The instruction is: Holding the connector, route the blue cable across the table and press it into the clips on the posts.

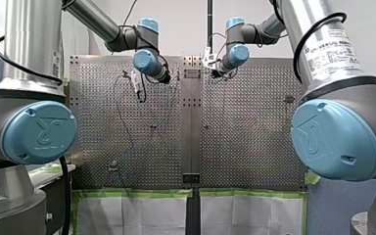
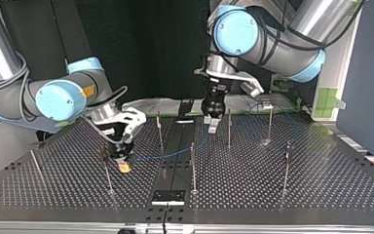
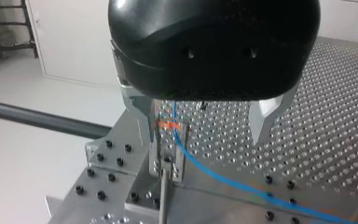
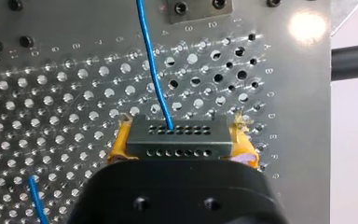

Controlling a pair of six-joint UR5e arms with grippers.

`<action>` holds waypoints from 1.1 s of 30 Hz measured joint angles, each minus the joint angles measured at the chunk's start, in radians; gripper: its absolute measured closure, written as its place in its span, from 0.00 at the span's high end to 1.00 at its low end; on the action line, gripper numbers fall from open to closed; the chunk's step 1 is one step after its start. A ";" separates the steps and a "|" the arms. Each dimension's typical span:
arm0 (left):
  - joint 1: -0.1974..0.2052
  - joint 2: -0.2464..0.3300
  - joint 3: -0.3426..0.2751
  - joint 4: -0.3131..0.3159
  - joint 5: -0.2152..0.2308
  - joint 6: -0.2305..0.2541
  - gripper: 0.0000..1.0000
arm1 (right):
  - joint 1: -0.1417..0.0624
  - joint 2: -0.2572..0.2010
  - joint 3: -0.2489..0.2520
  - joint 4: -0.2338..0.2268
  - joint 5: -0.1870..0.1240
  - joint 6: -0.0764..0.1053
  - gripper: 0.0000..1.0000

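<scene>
In the right wrist view my right gripper point(image 4: 181, 145) is shut, yellow pads point(image 4: 119, 145) on both sides, on a grey connector point(image 4: 168, 151) with rows of small holes. The blue cable point(image 4: 153, 70) leaves the connector and runs ahead over the perforated table. At the top view's left, that gripper point(image 2: 122, 161) sits low by a post point(image 2: 106, 170), with the cable point(image 2: 160, 157) trailing toward the middle. My left gripper point(image 3: 205, 135) stands open, its metal fingers point(image 3: 142, 116) wide apart. The cable point(image 3: 200, 163) passes a clip point(image 3: 168, 158) on top of a post beside one finger.
Several thin posts point(image 2: 193, 165) stand across the table in the top view, one point(image 2: 229, 127) close to my left gripper point(image 2: 212, 121). A small plate point(image 2: 168, 196) lies at the near edge. A black bar point(image 3: 42, 121) runs beyond the table's edge.
</scene>
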 joint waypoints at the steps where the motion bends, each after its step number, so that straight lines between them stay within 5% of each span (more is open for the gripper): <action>1: -0.005 0.006 -0.002 -0.003 0.000 0.005 1.00 | -0.001 -0.002 0.003 0.001 0.002 -0.002 0.00; 10: -0.077 0.043 0.016 0.027 -0.055 0.043 1.00 | -0.005 -0.018 0.017 0.004 0.016 -0.006 0.00; 33: -0.253 -0.141 0.209 -0.058 -0.252 0.097 1.00 | -0.008 -0.023 0.032 0.005 0.019 -0.013 0.00</action>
